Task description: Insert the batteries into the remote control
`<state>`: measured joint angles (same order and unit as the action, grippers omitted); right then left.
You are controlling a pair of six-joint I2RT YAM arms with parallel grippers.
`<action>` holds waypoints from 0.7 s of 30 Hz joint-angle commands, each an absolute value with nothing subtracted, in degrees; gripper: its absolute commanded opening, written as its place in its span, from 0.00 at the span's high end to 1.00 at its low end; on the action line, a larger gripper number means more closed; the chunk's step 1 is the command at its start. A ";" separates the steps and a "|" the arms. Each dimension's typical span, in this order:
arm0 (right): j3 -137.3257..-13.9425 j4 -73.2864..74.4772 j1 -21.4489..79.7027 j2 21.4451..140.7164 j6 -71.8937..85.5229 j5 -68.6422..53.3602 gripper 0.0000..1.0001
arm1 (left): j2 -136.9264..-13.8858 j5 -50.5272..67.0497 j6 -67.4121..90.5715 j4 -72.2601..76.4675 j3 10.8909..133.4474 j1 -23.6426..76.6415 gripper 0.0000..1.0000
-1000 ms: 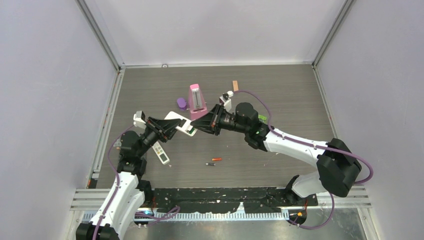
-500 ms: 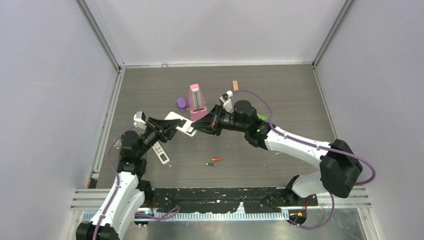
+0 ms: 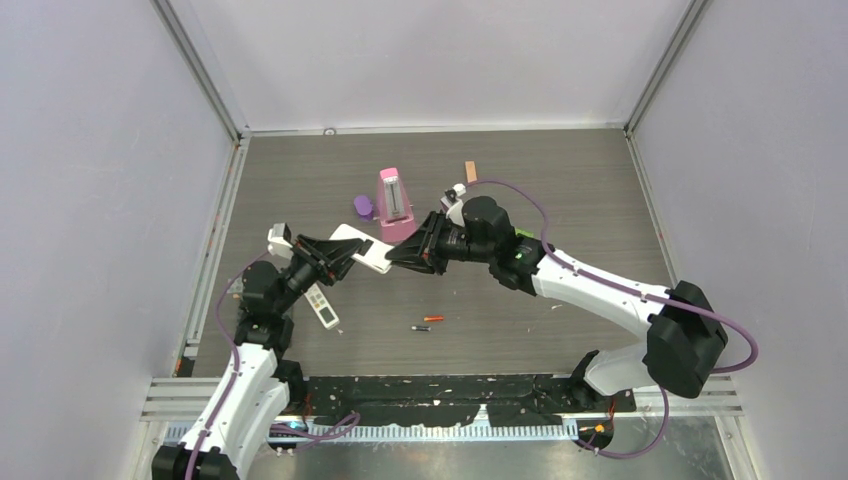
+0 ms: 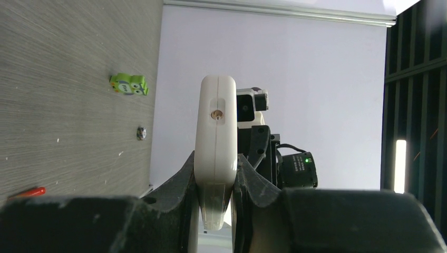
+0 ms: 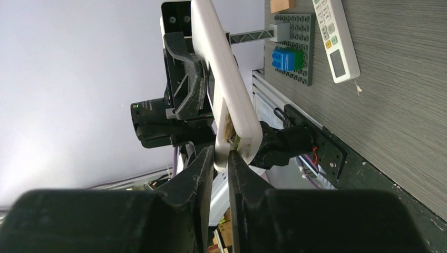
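**Grey grain, white plastic, a few bright spots**
The table [image 3: 560, 190] is grey wood-grain between pale lilac walls [image 3: 100, 200]. The held remote [image 3: 360, 248] is white, as is the second remote [image 3: 322, 306] at lower left. One battery [image 3: 433, 319] is red-orange and its neighbour [image 3: 420, 327] is dark. At centre top stand a pink pyramid-shaped object [image 3: 393, 203] and a purple lump [image 3: 363, 207]. A green toy [image 4: 128, 84] lies in the upper left of the left wrist view.

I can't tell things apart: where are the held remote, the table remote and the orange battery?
held remote [image 4: 216, 142]: left wrist view, end face.
table remote [image 3: 322, 306]: top view, middle.
orange battery [image 3: 433, 319]: top view, middle.
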<state>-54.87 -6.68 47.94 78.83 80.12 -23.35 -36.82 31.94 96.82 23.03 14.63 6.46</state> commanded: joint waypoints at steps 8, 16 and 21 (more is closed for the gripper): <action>-56.77 -0.45 48.14 78.17 77.87 -21.17 0.66 | -35.98 32.05 97.76 28.50 15.84 6.59 1.00; -57.04 -0.46 47.99 77.31 77.85 -21.23 0.59 | -36.00 31.71 97.12 27.69 15.24 6.60 1.00; -56.99 -0.55 47.96 76.91 78.37 -21.18 0.57 | -35.92 31.11 97.29 27.78 15.03 6.59 1.00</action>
<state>-55.83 -0.78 47.88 78.56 79.20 -22.22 -36.69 31.42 96.49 23.42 14.48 6.52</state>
